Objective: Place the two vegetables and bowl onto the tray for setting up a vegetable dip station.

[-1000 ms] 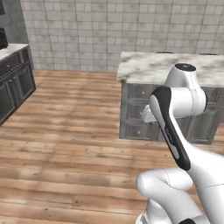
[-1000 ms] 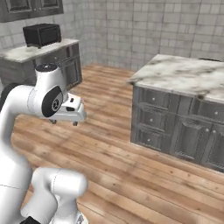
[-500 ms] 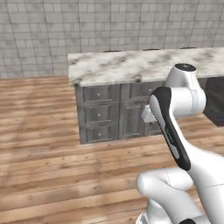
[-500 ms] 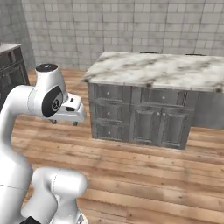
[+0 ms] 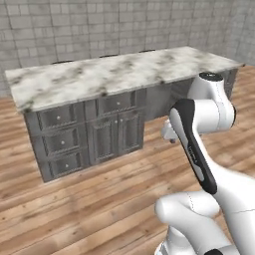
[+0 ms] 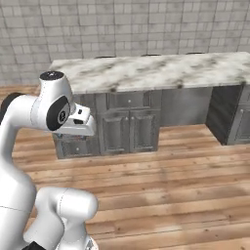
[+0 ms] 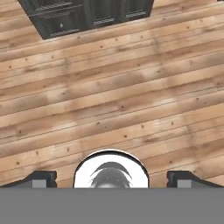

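The two vegetables, the bowl and the tray are out of view. My gripper (image 7: 111,180) hangs over the bare wooden floor (image 7: 113,100), pointing down at it. Its two dark fingertips (image 7: 41,178) stand far apart at the bottom of the hand view, with nothing between them, so it is open. In the right base view the white hand (image 6: 80,122) sits folded close to the arm's upper joint, at about the height of the island's drawers.
A marble-topped island (image 5: 114,72) with dark grey drawers and doors (image 5: 107,132) stands ahead across the plank floor. It spans the right base view too (image 6: 156,71). A tiled wall (image 5: 99,25) runs behind it. Open floor lies between me and the island.
The whole picture has shifted, so the base has turned and driven: the island has slid from the right to the middle of both base views. The arm keeps its pose and the gripper stays open.
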Controlling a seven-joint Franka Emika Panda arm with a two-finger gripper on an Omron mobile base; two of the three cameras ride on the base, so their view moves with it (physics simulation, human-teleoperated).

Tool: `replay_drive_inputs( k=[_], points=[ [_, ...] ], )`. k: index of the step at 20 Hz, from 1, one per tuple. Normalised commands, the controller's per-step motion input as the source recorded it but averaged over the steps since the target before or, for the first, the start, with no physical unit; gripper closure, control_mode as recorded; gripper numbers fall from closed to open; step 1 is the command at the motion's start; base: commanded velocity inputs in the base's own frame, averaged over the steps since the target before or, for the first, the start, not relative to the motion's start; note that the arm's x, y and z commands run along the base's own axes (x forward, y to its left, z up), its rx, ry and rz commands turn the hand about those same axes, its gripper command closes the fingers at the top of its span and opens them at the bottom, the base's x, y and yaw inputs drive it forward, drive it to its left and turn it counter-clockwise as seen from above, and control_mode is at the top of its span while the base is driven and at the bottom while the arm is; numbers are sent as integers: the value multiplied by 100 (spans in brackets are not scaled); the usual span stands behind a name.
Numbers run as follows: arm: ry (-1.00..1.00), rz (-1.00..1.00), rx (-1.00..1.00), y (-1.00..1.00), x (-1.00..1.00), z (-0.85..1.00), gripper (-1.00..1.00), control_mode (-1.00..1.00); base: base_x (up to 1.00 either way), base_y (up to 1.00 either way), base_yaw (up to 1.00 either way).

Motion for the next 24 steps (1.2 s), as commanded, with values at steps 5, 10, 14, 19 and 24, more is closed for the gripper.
replay_drive_inputs(
  k=[5, 10, 14, 19, 24],
  points=[
    [0, 0, 0, 0, 0, 0, -100, 100, 0, -8, -55],
    [0, 0, 0, 0, 0, 0, -100, 100, 0, -5, -56],
    [0, 0, 0, 0, 0, 0, -100, 100, 1, -5, -54],
    [0, 0, 0, 0, 0, 0, -100, 100, 3, 0, -55],
    [0, 0, 0, 0, 0, 0, -100, 100, 4, 0, -53]
  ],
)
